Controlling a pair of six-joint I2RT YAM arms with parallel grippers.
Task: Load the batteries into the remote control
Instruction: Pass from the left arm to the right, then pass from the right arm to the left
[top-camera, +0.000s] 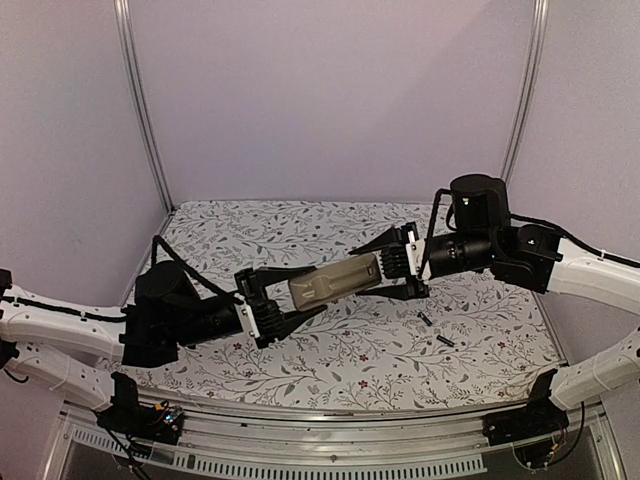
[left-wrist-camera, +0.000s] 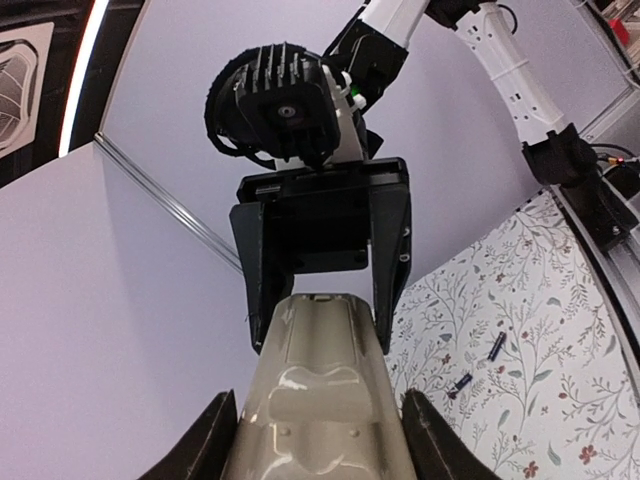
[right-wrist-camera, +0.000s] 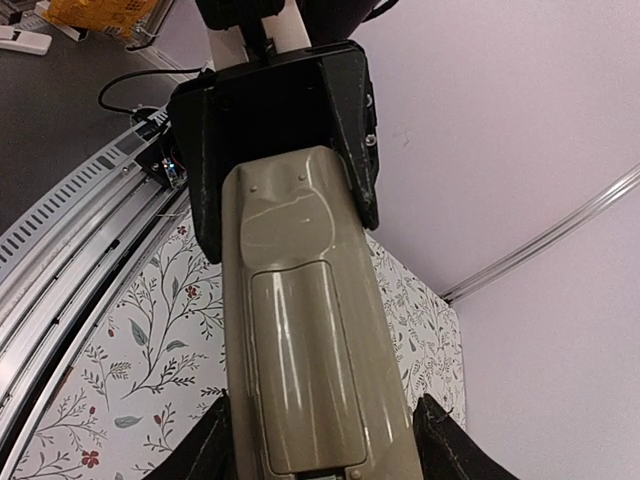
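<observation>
Two-sided hold in mid-air: lifts the remote control (top-camera: 335, 280) clear of the bench (top-camera: 300, 230), grey-tan underside turned up, long axis running from one arm to the other. Clamps the handset's left end in the left end effector (top-camera: 298, 297), a dark finger pressed to each long edge. Straddles the opposite end with the right end effector (top-camera: 395, 265), one finger on either side of the casing; cannot tell from any view whether those fingers bear on the plastic or stand just off it. Shows, in the right wrist view, a smooth rounded patch on the underside near the left arm's fingers and a long rectangular panel outlined nearer the camera. Finds the batteries (top-camera: 425, 320) lying flat on the floral bench, below the right arm and right of centre, near each other but not touching, both angled alike, well apart from the handset and from both end effectors.
</observation>
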